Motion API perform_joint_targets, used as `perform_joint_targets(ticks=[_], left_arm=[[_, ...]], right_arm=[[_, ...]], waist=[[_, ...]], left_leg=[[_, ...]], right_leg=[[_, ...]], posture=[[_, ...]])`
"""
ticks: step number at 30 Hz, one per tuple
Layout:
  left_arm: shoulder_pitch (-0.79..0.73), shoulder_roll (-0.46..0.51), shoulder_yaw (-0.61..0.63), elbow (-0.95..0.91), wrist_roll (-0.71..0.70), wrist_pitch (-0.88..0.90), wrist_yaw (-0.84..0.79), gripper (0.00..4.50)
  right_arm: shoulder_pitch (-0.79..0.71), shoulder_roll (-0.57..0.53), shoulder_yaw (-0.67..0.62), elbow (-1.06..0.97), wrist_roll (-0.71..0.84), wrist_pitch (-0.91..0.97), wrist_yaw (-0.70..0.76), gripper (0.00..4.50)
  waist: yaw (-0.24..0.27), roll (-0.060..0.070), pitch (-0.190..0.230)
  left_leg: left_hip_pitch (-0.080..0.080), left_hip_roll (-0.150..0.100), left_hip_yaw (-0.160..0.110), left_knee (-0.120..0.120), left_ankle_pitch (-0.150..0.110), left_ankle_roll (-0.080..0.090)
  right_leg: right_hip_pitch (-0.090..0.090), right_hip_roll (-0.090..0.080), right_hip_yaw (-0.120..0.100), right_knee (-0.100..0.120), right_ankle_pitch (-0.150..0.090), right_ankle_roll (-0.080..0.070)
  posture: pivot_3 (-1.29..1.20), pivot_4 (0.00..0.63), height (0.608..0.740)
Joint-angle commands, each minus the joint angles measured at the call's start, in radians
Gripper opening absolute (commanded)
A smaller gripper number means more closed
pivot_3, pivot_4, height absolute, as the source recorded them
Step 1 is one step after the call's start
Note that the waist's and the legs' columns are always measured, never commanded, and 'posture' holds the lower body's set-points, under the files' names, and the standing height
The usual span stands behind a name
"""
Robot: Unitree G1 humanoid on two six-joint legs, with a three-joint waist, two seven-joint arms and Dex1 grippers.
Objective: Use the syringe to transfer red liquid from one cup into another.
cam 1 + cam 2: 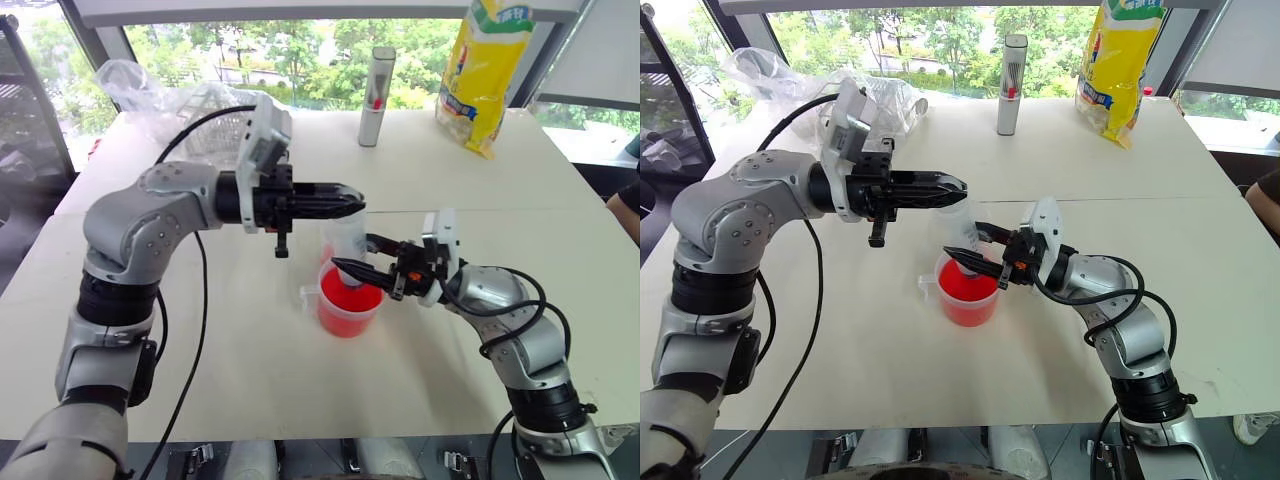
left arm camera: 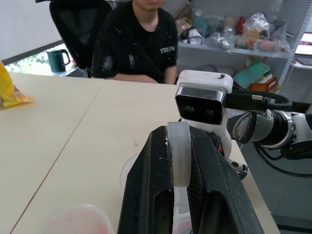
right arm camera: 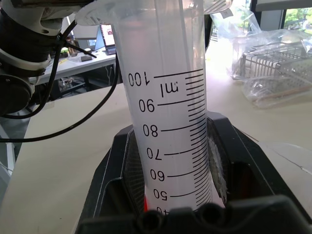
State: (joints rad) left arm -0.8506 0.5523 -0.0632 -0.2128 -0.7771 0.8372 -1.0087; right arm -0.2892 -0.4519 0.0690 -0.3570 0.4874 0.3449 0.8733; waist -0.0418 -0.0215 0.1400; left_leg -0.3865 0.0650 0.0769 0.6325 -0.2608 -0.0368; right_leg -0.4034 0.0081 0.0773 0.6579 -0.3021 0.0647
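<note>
Syringe [image 3: 168, 122] stands upright over the handled cup [image 1: 968, 290] of red liquid [image 1: 348, 305] at mid-counter [image 1: 250, 380]. Left claw [image 1: 350, 203], pressed together, pinches the white plunger ring [image 2: 178, 151]; right claw [image 1: 965, 250] clamps the barrel. To draw well, I should lift the plunger straight up while the right claw holds the barrel plumb, tip submerged. Hidden: the tip, the smaller cup, and whether any liquid has entered the barrel.

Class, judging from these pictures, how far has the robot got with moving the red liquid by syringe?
Done: right gripper clamps the syringe barrel upright over the red-filled measuring cup. In hand: left gripper has shut on the plunger ring. Left: drawing liquid up and emptying it into the smaller cup, not identifiable here.
</note>
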Motion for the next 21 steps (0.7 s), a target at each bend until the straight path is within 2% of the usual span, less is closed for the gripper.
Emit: perform_joint_targets(ticks=[1, 21], left_arm=[[-0.054, -0.008, 0.053, 0.008, -0.014, -0.011, 0.023, 0.03], [-0.145, 0.008, 0.103, 0.061, -0.026, -0.028, 0.04, 0.03]], right_arm=[[0.001, -0.01, 0.0, -0.027, 0.026, 0.004, 0.02, 1.41], [0.04, -0.019, 0.034, 0.0, 0.082, 0.072, 0.043, 1.41]], waist=[[0.001, 0.0, 0.0], [0.0, 0.0, 0.0]], left_leg=[[0.0, 0.0, 0.0, 0.0, 0.0, 0.0], [0.0, 0.0, 0.0, 0.0, 0.0, 0.0]], right_leg=[[0.0, 0.0, 0.0, 0.0, 0.0, 0.0], [0.0, 0.0, 0.0, 0.0, 0.0, 0.0]], posture=[[0.0, 0.15, 0.74], [0.0, 0.15, 0.74]])
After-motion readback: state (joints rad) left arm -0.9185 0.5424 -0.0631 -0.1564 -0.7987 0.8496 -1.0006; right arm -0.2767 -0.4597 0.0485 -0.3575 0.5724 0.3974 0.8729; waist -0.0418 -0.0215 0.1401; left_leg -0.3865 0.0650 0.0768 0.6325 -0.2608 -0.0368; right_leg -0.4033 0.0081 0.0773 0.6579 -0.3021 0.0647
